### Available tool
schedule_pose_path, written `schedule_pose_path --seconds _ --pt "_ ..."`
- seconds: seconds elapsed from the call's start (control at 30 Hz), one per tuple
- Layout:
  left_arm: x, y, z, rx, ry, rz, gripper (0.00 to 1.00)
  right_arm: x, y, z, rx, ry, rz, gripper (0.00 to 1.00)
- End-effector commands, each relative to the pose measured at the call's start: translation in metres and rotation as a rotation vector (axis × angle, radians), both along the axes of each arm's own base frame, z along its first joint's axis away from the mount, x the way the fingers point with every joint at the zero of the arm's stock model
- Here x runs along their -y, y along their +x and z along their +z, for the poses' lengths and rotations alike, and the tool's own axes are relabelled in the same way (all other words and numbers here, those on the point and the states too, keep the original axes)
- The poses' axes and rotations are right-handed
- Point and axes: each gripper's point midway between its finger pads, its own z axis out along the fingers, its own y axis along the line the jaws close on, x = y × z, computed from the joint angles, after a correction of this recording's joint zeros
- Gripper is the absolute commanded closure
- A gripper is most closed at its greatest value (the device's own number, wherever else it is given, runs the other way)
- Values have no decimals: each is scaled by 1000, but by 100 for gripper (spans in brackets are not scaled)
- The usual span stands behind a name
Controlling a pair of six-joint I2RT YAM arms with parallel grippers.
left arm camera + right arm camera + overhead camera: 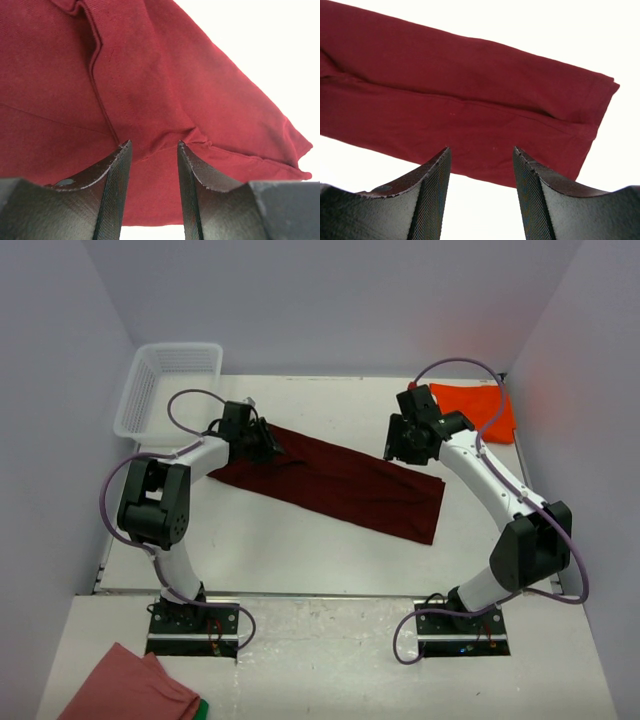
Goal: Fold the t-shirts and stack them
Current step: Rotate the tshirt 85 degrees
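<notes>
**One long strip, fingers nearest each end**

Dark maroon fabric t-shirt [330, 485] lies as a long strip slanting across the white table [300, 550], far-left to near-right. Left fingers [117, 175], apart, meet its far-left end. Right fingers [432, 185], apart, hover by its far edge.

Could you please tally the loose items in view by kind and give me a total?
Shirts: 2, the maroon shirt and the orange shirt
Pink cloth: 1
Basket: 1
Total: 4
</notes>
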Motion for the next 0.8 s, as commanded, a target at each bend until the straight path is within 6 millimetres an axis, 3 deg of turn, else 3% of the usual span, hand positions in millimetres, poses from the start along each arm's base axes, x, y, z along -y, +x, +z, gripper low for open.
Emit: schedule_pose_path --seconds 0.0,0.43,0.77 --pt "0 8 27 57 7 19 57 -6 3 14 55 35 27 46" --pt "-8 -5 17 12 47 38 57 -6 0 9 47 43 21 46" --pt "0 -1 2 -18 25 26 57 -3 -3 9 46 32 16 46"
